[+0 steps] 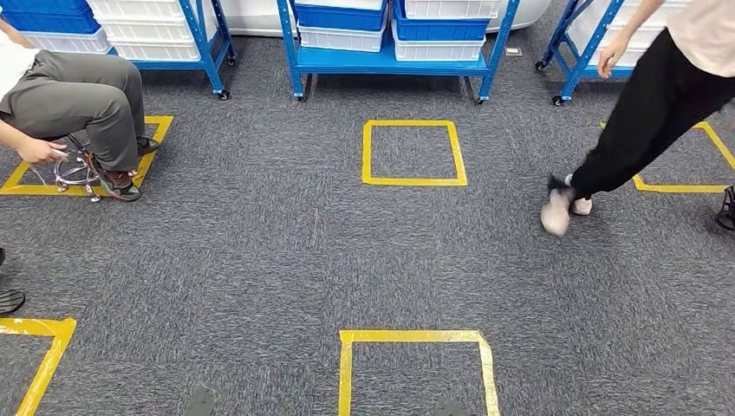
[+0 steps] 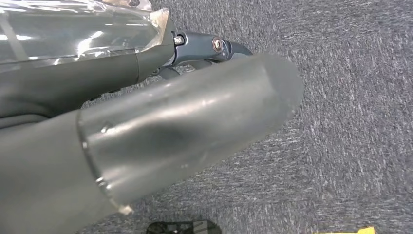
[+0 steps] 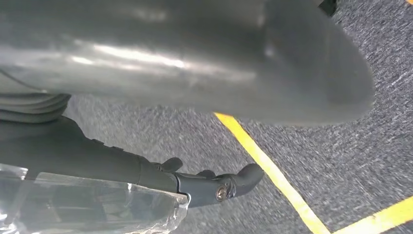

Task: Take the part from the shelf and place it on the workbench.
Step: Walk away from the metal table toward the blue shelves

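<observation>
A blue wheeled shelf (image 1: 390,59) stands straight ahead across the carpet, loaded with white bins (image 1: 342,38) and blue bins (image 1: 438,29). I cannot make out the part inside them from here. My left hand (image 2: 160,112) hangs over the grey carpet, its thick thumb apart from the dark fingers (image 2: 214,46), and it holds nothing. Over a yellow floor line my right hand (image 3: 185,63) hangs the same way, dark fingers (image 3: 219,187) stretched out and nothing in it.
Two more blue shelves stand at the back left (image 1: 204,43) and back right (image 1: 576,52). A seated person (image 1: 78,95) is at the left and a walking person (image 1: 641,121) at the right. Yellow taped squares (image 1: 414,152) mark the carpet between me and the shelf.
</observation>
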